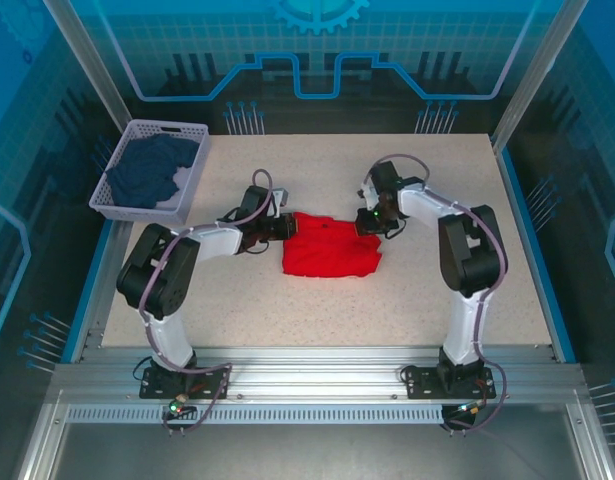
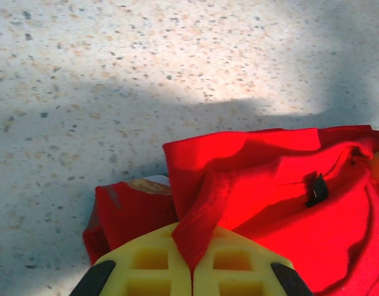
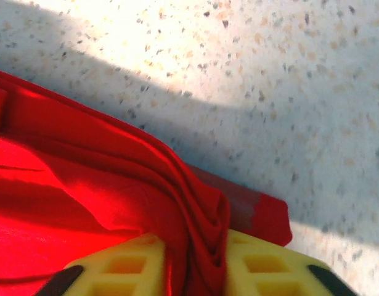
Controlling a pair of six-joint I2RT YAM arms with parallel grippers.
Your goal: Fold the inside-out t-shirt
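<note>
The inside-out t-shirt is bright red and lies folded into a compact rectangle at the middle of the table. My left gripper is at its far left corner. In the left wrist view the yellow pads are pressed together on a pinched ridge of red cloth, so the left gripper is shut on it. My right gripper is at the far right corner. There the jaws stand slightly apart and a bunched fold of the shirt fills the gap in the right gripper.
A white slotted basket holding a dark navy garment stands at the table's far left corner. Speckled tabletop lies bare around the shirt. Metal frame posts rise at the back corners.
</note>
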